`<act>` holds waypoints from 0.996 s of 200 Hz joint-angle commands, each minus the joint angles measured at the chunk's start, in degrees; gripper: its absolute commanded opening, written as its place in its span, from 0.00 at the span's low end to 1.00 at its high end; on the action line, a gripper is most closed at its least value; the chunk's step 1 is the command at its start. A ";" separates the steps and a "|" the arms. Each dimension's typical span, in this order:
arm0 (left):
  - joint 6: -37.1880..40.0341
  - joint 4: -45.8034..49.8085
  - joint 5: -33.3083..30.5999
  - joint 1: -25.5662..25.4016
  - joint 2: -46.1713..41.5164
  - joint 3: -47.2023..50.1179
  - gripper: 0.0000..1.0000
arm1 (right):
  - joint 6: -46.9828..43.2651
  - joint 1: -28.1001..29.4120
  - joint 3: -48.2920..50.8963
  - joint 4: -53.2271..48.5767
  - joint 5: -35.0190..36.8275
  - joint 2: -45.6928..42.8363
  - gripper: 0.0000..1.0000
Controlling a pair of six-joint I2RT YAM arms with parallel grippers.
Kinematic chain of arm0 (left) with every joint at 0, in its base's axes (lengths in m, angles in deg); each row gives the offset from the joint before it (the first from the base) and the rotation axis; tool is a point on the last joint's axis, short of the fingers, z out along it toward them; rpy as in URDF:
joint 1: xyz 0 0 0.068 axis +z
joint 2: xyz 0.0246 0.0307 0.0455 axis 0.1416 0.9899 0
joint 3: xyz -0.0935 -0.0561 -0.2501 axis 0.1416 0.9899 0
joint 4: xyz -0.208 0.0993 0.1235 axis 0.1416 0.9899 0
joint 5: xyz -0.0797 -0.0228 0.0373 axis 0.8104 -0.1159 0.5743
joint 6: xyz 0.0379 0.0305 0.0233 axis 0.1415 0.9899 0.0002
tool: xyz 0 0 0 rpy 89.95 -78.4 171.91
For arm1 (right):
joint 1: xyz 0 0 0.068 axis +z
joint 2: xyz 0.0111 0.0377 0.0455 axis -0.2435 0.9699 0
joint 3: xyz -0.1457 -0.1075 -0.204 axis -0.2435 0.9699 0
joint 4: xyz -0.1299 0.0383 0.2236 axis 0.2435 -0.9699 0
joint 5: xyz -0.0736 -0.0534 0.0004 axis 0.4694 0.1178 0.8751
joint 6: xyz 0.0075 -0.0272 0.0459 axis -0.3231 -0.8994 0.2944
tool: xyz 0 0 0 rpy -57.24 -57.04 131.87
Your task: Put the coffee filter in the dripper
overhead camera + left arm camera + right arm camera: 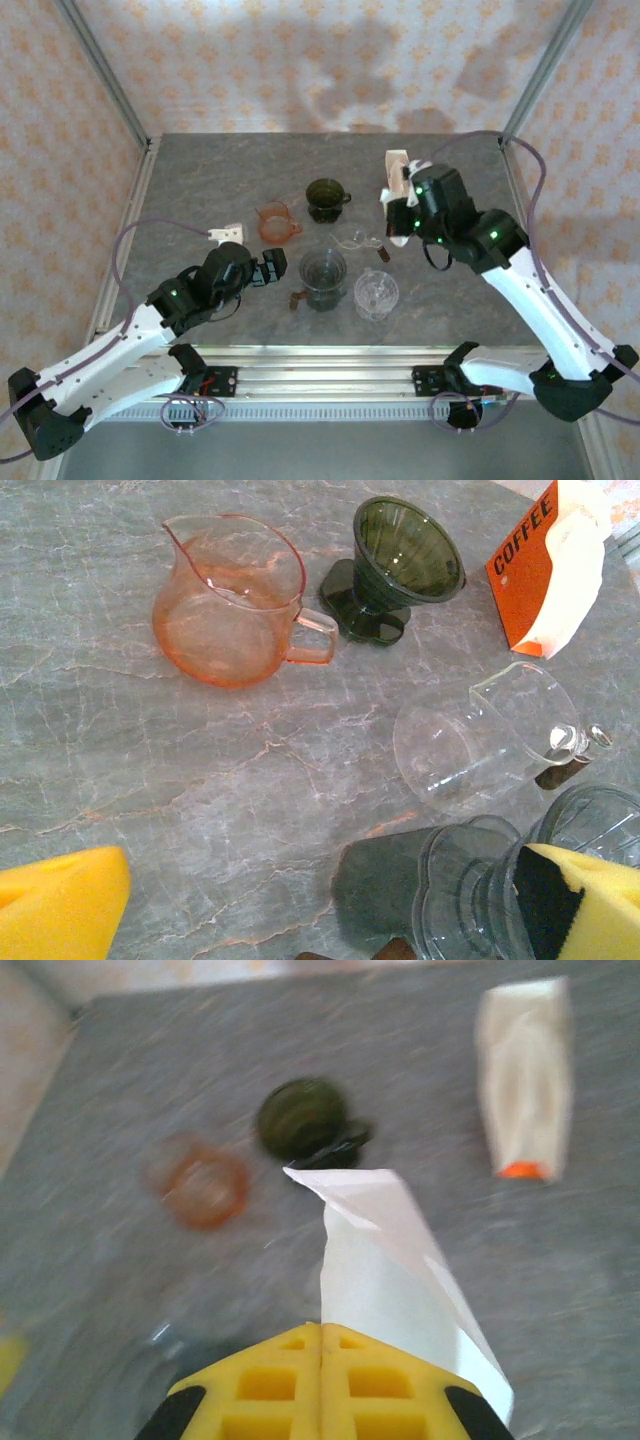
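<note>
White paper filter (pixel 385 1260) is pinched in the clenched right tool (pixel 320 1360), held above the counter (pixel 200 190). Its long axis points ahead toward the green dripper (pixel 300 1120), seemingly just left of its tip, though blur hampers this. The left tool (pixel 270 267) gapes beside the smoky dripper (pixel 322 273).

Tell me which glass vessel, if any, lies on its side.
None; the clear pitcher, the orange pitcher and the dark green dripper stand upright.

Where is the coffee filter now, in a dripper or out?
Out: the coffee filter is pinched in the right pincer, clear of the green dripper.
</note>
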State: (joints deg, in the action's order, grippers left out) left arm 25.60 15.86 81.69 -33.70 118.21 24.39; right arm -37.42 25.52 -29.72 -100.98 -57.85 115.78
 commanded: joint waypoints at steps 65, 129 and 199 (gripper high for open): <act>1.22 3.65 3.13 0.45 0.63 -4.81 1.00 | 7.29 14.61 -10.79 -17.35 -6.72 10.35 0.00; 1.05 2.16 6.40 0.45 1.67 -4.54 1.00 | 9.76 16.94 -19.84 -20.07 -2.69 20.61 0.00; -0.30 0.56 8.49 0.45 0.95 -3.68 1.00 | 10.57 19.01 -21.73 -16.90 -1.21 29.11 0.00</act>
State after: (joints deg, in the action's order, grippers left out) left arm 26.01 17.21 89.19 -33.70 120.53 21.00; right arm -28.13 44.17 -51.79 -119.56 -61.50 143.43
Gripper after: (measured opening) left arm 0.998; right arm 0.048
